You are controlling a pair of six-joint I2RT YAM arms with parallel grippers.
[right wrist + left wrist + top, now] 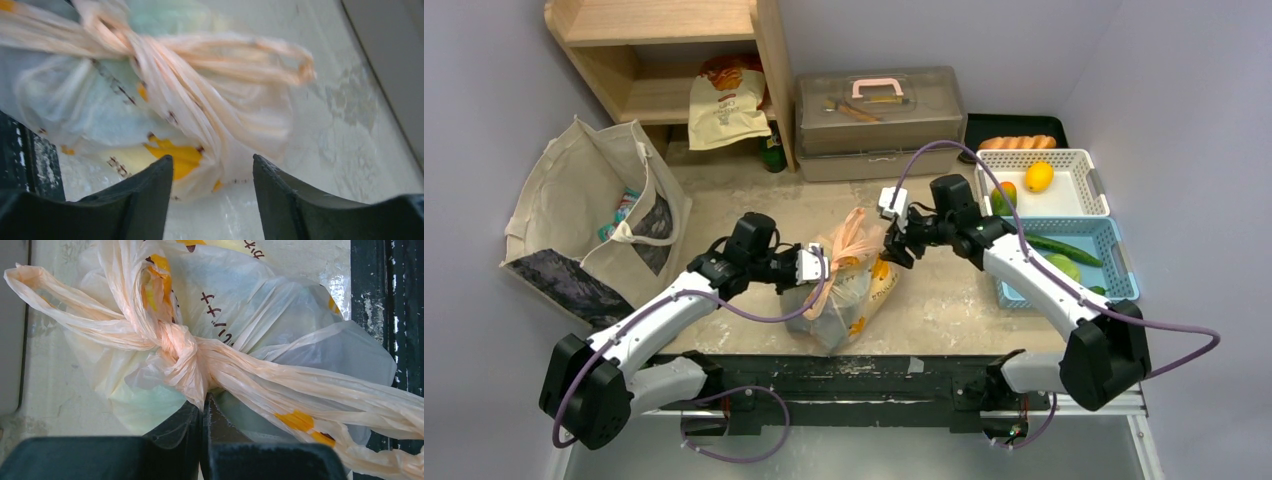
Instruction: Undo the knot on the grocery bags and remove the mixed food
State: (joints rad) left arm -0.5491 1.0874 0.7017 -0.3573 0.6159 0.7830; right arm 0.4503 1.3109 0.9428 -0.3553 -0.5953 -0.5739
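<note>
Knotted bag (854,300) at the middle of the bench (944,300), toward the near edge.
Pinched at the underside of the knot (187,357) by the closed left gripper (202,405); flanked on the right by the right gripper (211,159), jaws apart, gripping nothing, near the handle loops (240,60).

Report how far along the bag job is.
Done: nothing yet; the knot is tight and the grocery bag closed. In hand: the left claw is shut, pinching plastic at the knot's underside; the right claw hangs open over the bag. Left: loosen the knot, open the bag, empty it.
</note>
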